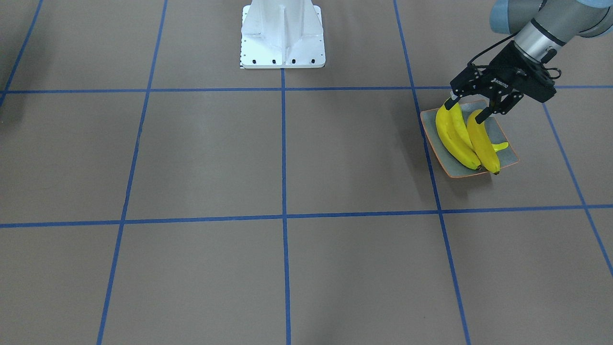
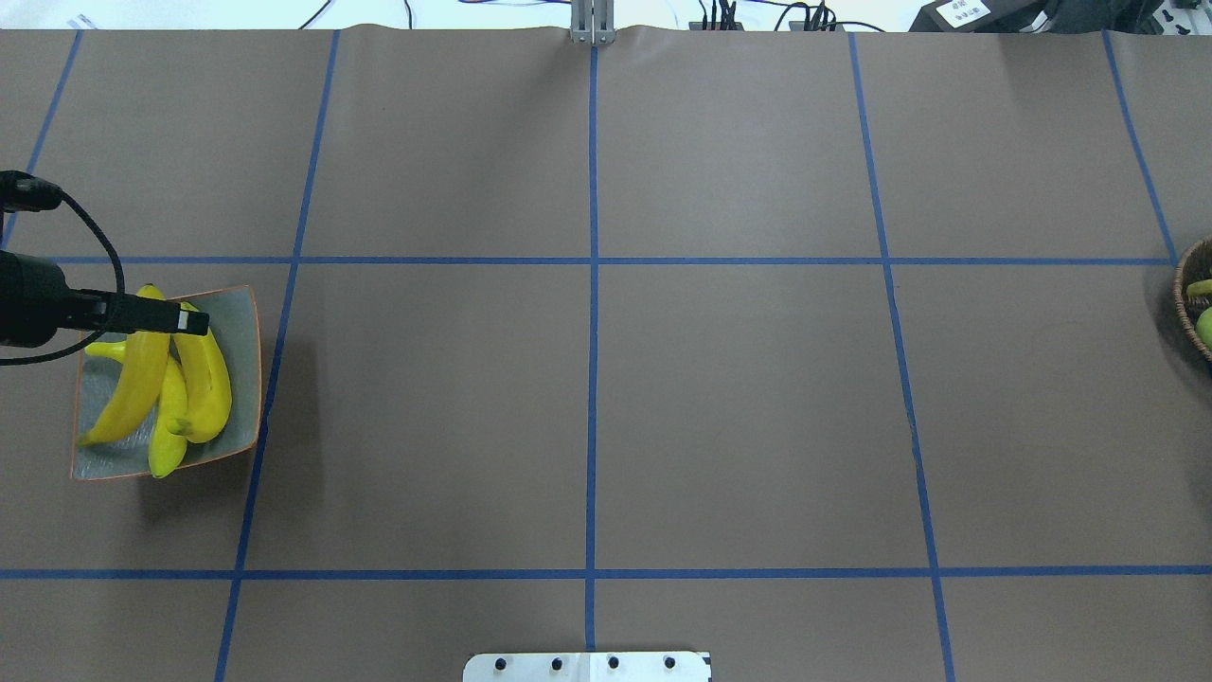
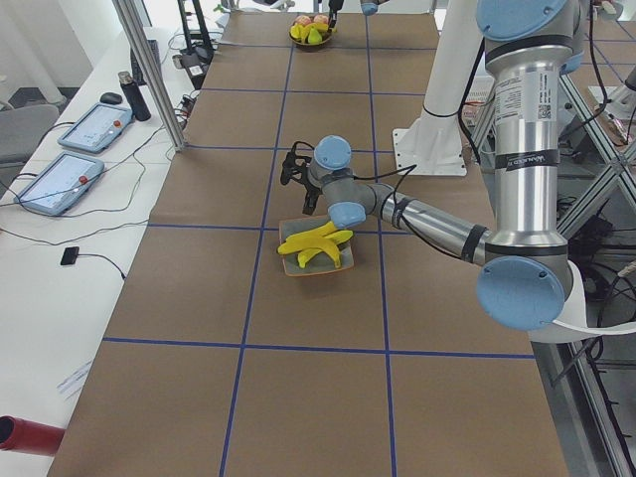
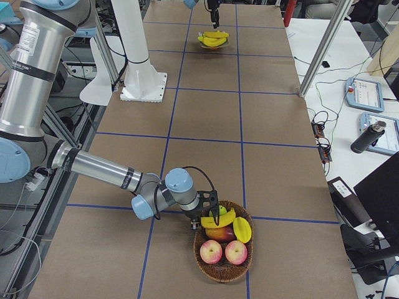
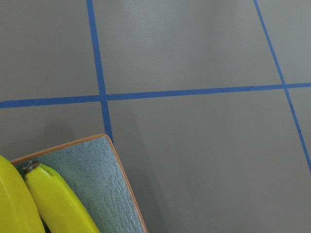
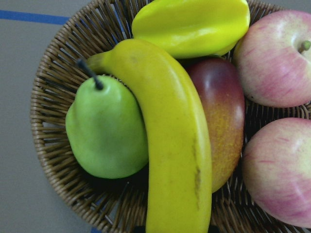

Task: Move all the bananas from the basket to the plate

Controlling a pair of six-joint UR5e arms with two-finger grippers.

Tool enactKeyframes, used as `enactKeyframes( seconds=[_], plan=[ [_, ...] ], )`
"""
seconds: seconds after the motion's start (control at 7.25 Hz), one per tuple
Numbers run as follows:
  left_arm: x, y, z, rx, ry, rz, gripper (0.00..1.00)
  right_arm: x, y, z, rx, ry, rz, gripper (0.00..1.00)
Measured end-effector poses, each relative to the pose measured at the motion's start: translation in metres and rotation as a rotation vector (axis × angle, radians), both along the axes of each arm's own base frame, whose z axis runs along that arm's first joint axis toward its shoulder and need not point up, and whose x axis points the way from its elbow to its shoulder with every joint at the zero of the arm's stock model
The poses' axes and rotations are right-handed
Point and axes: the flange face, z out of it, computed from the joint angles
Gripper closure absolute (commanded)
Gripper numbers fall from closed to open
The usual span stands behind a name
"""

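Exterior front-facing | left claw (image 1: 465,111) spread, tilted over plate (image 1: 500,136) | contact unclear

Plenty of room for me across the middle of the front view: open brown table (image 1: 191,158), with only the white base mount (image 1: 282,38) standing at top centre. The right side was tight. My left gripper (image 1: 464,111), fingers spread, hung just over the upper ends of the bananas (image 1: 457,139), which filled most of the plate (image 1: 507,157); a bare strip ran along its lower-left edge. And the basket (image 6: 48,97), crowded! The banana (image 6: 175,145) lay on top, uncovered, but the pear (image 6: 104,136) lay against its left flank and the mango (image 6: 223,121) against its right. The starfruit (image 6: 194,24) sat across the top, and apples (image 6: 277,58) packed the right edge.
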Motion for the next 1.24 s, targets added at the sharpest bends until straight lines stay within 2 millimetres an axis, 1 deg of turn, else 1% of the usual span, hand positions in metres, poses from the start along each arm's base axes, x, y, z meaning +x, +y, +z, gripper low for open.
enactKeyframes(
  seconds=[0.28,0.41,0.55,0.83,0.97,1.1,1.24],
  plan=[
    [0.000,0.000,-0.001,0.001,0.001,0.000,0.01,-0.001,-0.004,-0.005,0.016,-0.001,-0.004,1.00],
    [0.001,0.000,-0.001,0.000,0.001,0.001,0.01,0.002,-0.006,-0.007,0.026,-0.001,-0.001,1.00],
    [0.001,0.000,-0.001,0.000,0.002,0.001,0.01,0.012,-0.007,-0.008,0.038,0.003,0.012,1.00],
    [0.001,0.000,-0.002,-0.002,0.004,0.001,0.01,0.041,-0.008,-0.011,0.067,0.012,0.059,1.00],
    [0.001,0.000,-0.002,-0.004,0.004,0.001,0.01,0.053,-0.012,-0.018,0.089,0.011,0.082,1.00],
    [0.001,0.000,-0.002,-0.006,0.005,0.000,0.01,0.058,-0.022,-0.031,0.120,0.006,0.094,1.00],
    [0.002,0.000,-0.002,-0.008,0.006,0.001,0.01,0.059,-0.036,-0.048,0.157,-0.001,0.099,1.00]
  ],
)
